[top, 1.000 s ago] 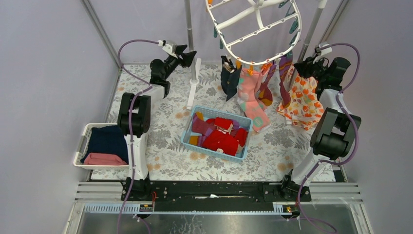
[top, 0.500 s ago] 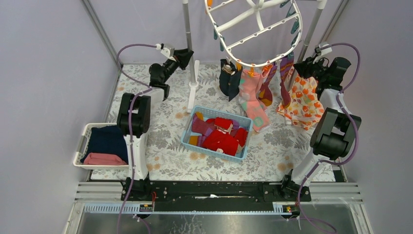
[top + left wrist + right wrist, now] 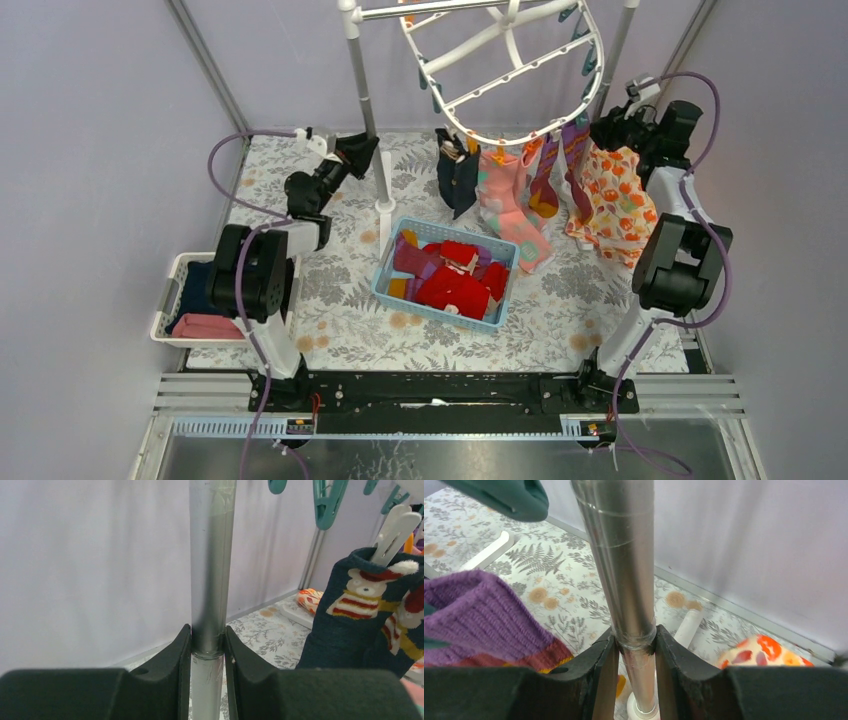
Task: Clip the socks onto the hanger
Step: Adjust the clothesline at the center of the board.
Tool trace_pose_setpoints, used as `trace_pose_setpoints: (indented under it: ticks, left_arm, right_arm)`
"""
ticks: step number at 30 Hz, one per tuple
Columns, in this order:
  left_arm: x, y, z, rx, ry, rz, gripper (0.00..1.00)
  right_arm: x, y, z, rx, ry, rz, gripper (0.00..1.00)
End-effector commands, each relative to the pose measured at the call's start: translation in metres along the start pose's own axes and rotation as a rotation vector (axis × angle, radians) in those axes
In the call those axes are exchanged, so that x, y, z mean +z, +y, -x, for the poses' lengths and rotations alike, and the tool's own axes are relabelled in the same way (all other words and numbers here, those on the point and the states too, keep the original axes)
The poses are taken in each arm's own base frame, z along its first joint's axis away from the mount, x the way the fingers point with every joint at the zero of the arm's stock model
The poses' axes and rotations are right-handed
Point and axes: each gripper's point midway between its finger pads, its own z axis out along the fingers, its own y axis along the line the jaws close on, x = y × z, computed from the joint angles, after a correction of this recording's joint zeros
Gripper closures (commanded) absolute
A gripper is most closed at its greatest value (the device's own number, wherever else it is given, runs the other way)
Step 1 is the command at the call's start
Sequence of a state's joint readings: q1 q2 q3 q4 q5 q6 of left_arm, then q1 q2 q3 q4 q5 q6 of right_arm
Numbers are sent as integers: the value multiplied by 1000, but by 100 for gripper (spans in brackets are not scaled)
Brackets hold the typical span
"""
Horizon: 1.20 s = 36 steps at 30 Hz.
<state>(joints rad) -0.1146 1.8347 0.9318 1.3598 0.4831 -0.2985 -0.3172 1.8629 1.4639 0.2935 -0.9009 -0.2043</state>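
The white oval hanger (image 3: 468, 42) hangs from the rack's top bar, with teal clips (image 3: 327, 500) along its rim. A navy sock (image 3: 457, 175), a pink sock (image 3: 505, 200) and a maroon-purple sock (image 3: 575, 170) dangle from it. Red and other socks (image 3: 455, 285) lie heaped in the blue basket (image 3: 385, 270). My left gripper (image 3: 362, 152) (image 3: 207, 635) is shut on the rack's left grey pole (image 3: 210, 555), with the navy bear sock (image 3: 365, 615) to its right. My right gripper (image 3: 612, 125) (image 3: 633, 637) is shut on the right pole (image 3: 619, 555), beside the purple sock (image 3: 479, 610).
An orange floral cloth (image 3: 615, 200) lies next to the right arm. A white basket (image 3: 170, 290) with folded navy and pink cloth stands at the near left. The rack's white feet rest on the floral table cover, and purple walls enclose the cell.
The left gripper has shut on the left pole. The rack, the hanger and its hanging socks have shifted left, and both arms have moved with them.
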Motion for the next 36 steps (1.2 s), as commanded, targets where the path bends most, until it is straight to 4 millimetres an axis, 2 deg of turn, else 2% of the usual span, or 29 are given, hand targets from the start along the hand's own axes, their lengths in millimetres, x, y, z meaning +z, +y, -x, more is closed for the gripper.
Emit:
trace_pose_setpoints:
  ticks: [1,6,12,16,19,21,25,30,31,36]
  left_arm:
    - [-16,-5,39,88,-70,62,95]
    - [-45,-7,47,110,-46,146,97]
    - [-81,-17,63,141,-39,214,98]
    - [-98,-25,70,123,-26,243,100]
    - [-107,-24,66,107,4,275,100]
    - [-110,-23,64,106,16,288,100]
    - [-112,-26,62,86,29,281,98]
    - [-111,-35,60,42,69,248,98]
    - [-112,-38,60,36,74,241,99]
    - [-118,-48,63,2,83,223,100]
  right_arm:
    - [32,48,50,-72,-71,136,77]
    - [63,92,44,-79,-41,229,76]
    - [91,117,40,-62,-15,276,72]
    - [104,123,41,-56,2,279,58]
    - [103,123,45,-42,2,270,40]
    - [98,121,46,-71,11,243,27]
    - [73,117,53,-135,20,180,12]
    - [27,93,64,-114,37,99,7]
    - [15,91,59,-104,65,91,3]
    - [-41,102,46,-157,141,81,2]
